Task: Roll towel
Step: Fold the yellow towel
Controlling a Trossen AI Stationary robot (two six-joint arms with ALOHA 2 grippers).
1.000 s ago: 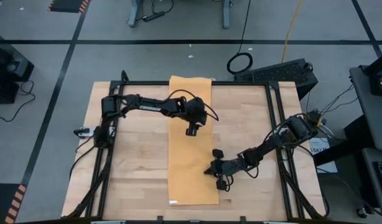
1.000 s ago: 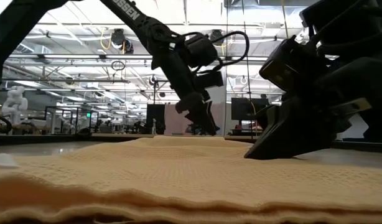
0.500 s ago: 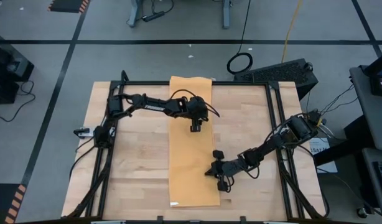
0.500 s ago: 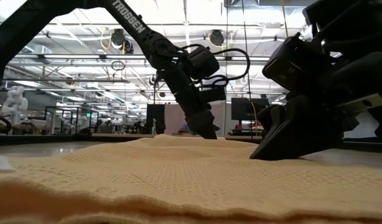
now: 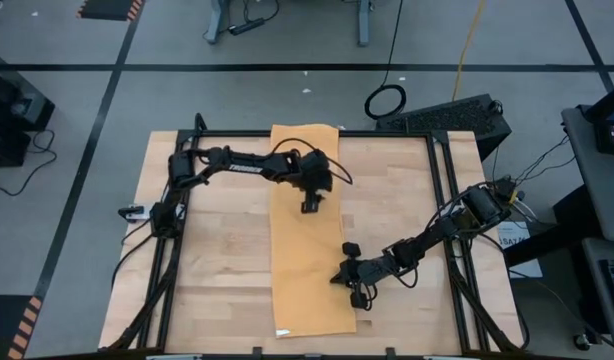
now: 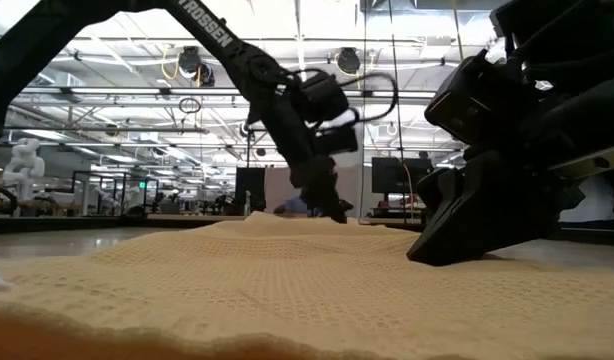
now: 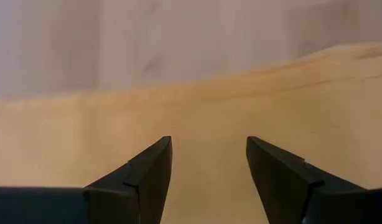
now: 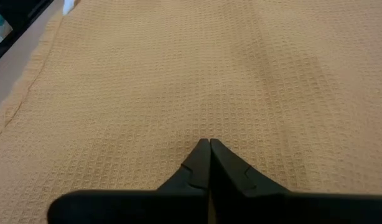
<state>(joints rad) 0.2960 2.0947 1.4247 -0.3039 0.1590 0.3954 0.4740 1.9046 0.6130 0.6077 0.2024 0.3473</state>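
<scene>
High view, item one: mustard-yellow towel (image 5: 307, 240), laid flat as one long strip down the middle of the wooden table (image 5: 217, 270), its far end hanging over the table's back edge, a small white tag (image 5: 279, 326) at the near end; not yet rolled anywhere

Item two: left gripper (image 5: 309, 204), over the towel's far half, close above the cloth, fingers spread with nothing between them; the left wrist view shows bare weave in the gap; judged to be lowering for a pinch on the towel so the far part can be gathered or turned over

Item three: right gripper (image 5: 336, 276), at the towel's right edge toward its near half, fingers pressed together, tips down on the cloth; the right wrist view shows the joined tips (image 8: 209, 149) resting on the waffle weave; judged to be pinning the towel so it does not slide while the other arm works

Risk, judged: a shallow pinch may lift only a wrinkle
</scene>
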